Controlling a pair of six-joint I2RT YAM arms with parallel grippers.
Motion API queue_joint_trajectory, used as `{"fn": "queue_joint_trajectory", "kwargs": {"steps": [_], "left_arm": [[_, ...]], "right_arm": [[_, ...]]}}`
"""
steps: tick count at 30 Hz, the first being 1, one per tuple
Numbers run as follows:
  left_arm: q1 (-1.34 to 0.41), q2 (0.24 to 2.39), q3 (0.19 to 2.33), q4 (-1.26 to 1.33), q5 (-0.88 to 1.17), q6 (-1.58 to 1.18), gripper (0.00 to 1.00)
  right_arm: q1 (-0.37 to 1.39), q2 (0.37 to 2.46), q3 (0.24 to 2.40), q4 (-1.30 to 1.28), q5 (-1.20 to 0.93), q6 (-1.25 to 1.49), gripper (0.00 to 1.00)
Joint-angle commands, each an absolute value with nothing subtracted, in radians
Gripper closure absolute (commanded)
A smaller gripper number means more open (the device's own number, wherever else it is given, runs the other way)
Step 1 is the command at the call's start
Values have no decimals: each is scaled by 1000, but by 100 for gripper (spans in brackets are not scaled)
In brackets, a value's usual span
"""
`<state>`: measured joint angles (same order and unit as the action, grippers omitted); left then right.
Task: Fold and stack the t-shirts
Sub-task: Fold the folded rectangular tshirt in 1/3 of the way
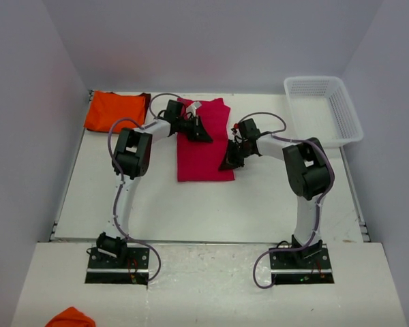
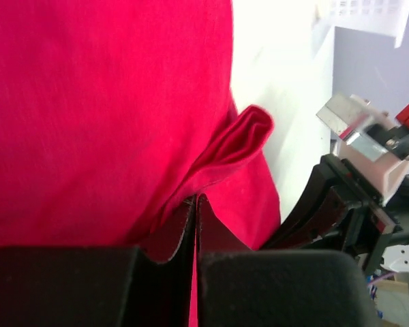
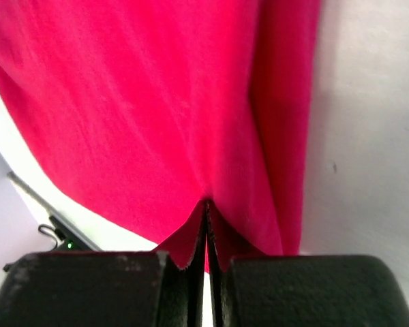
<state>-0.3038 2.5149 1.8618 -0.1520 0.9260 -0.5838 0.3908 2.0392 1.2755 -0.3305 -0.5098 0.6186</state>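
Note:
The crimson-pink t-shirt (image 1: 203, 151) lies as a long folded strip in the middle of the table. My left gripper (image 1: 202, 131) is over its upper part, shut on a pinch of the cloth (image 2: 194, 199); a small rolled fold (image 2: 242, 139) stands just beyond the tips. My right gripper (image 1: 230, 161) is at the shirt's right edge, lower down, also shut on the crimson cloth (image 3: 206, 202). The orange t-shirt (image 1: 116, 110) with a dark edge lies flat at the back left corner, apart from both grippers.
A white lattice basket (image 1: 324, 109) stands at the back right corner. A lump of orange cloth (image 1: 71, 318) shows at the near left, in front of the arm bases. Grey walls close in the table on the left, back and right.

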Motion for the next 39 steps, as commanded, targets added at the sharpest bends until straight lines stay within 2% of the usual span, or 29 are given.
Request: {"fn": "queue_joint_trajectory", "kwargs": {"steps": [1, 6, 10, 13, 15, 21, 25, 27, 29, 30, 31, 33, 36, 39], "left_arm": [[-267, 2575, 2021, -143, 976, -594, 100], [-232, 2684, 2195, -111, 1032, -670, 100], [-206, 2701, 2212, 24, 1072, -750, 100], [-199, 2668, 2221, 3, 1075, -732, 100], [-202, 2570, 2169, -43, 1060, -681, 100], [-206, 2170, 1872, -133, 789, -608, 100], [-233, 1923, 1738, -257, 550, -532, 100], [-261, 1867, 1714, -305, 502, -514, 100], [-279, 1829, 1701, -351, 511, -497, 93], [-294, 1822, 1701, -432, 503, -489, 84], [-299, 1798, 1665, -461, 493, -489, 83], [-302, 1758, 1585, -500, 492, -503, 77], [-301, 1662, 1390, -476, 544, -492, 63], [-301, 1579, 1234, -459, 592, -471, 61]], "right_arm": [[408, 1987, 1212, -360, -375, 647, 100], [419, 1944, 1141, -360, -322, 647, 100], [420, 1875, 1089, -362, -282, 632, 100], [425, 1806, 1039, -315, -291, 606, 100], [433, 1780, 1020, -281, -316, 578, 100], [506, 1714, 1068, -317, -365, 523, 100], [598, 1649, 1129, -394, -296, 525, 100], [612, 1600, 1149, -442, -253, 549, 100], [614, 1574, 1166, -504, -157, 551, 74], [608, 1563, 1173, -529, -106, 542, 60], [601, 1562, 1184, -558, -65, 535, 46], [566, 1542, 1172, -591, -29, 519, 41], [529, 1510, 1100, -566, -63, 512, 40], [500, 1467, 1003, -503, -106, 518, 39]]}}
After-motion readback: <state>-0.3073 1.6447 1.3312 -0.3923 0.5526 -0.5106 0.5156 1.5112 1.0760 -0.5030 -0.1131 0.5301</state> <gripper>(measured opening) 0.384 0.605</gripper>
